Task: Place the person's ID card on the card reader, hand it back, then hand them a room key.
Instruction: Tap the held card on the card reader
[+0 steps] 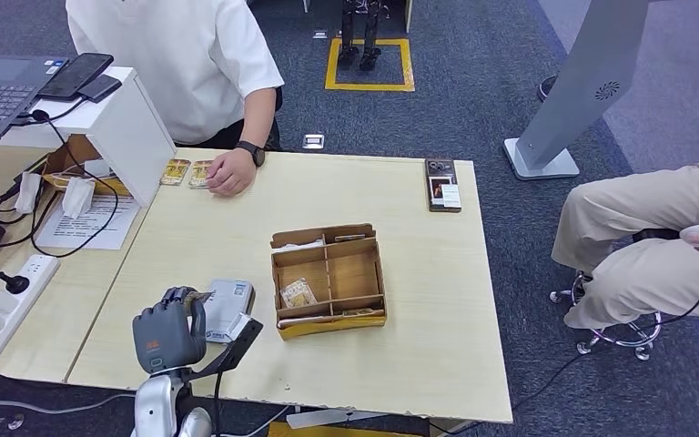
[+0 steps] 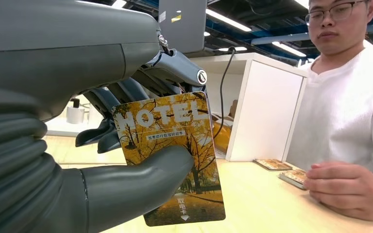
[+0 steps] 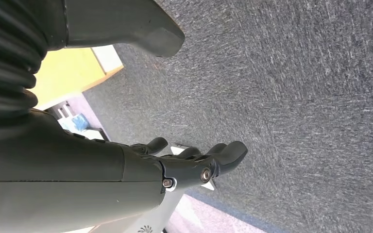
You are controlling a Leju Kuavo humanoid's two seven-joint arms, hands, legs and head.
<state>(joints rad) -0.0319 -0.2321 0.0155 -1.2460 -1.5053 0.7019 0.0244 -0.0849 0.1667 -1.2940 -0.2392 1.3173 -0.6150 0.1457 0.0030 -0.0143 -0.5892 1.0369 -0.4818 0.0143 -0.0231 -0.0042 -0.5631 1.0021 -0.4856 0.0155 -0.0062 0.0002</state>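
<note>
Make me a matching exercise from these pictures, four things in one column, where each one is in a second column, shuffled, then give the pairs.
1. hotel card
2. wooden box
3. laptop
4. right hand

A. middle of the table
B. hanging over grey carpet, holding nothing
C. on the white counter
D. held by the left hand

Pairs: 1-D, 2-A, 3-C, 4-B
</note>
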